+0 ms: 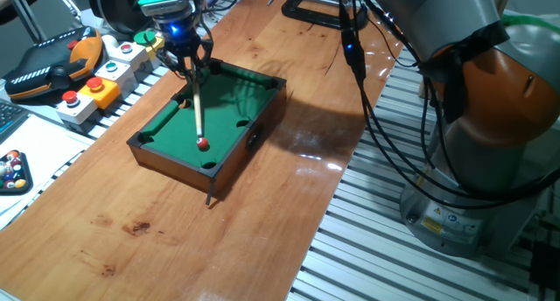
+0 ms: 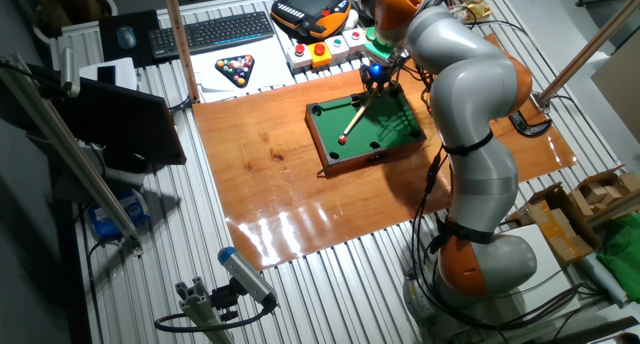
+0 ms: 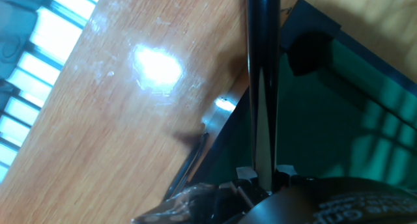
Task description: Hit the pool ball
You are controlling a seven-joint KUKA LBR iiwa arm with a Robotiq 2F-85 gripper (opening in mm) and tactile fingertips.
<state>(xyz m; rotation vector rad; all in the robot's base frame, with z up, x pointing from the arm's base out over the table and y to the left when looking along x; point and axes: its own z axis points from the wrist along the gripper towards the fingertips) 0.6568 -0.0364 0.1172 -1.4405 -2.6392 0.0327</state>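
Hand view shows the cue (image 3: 262, 81) running straight out from between the fingers, which are closed on its butt, so the gripper (image 3: 264, 175) is holding the stick over the green felt of the small pool table (image 3: 365, 120). From one fixed view, the gripper (image 1: 185, 58) hangs above the far end of the pool table (image 1: 262, 108), and the cue (image 1: 199, 108) slants down from it toward the near end. The red ball (image 1: 203, 144) lies on the felt close to the table's near rail, and the cue tip sits right at it; whether they touch is too fine to tell. The other fixed view agrees: the ball (image 2: 342, 139) rests at the end of the cue (image 2: 352, 119), inside the table (image 2: 330, 154).

As a judgement, the aiming looks done: stick gripped, tip lined up on the ball. What remains is the stroke itself, a short push along the cue's line. The ball sits unpocketed on the felt.
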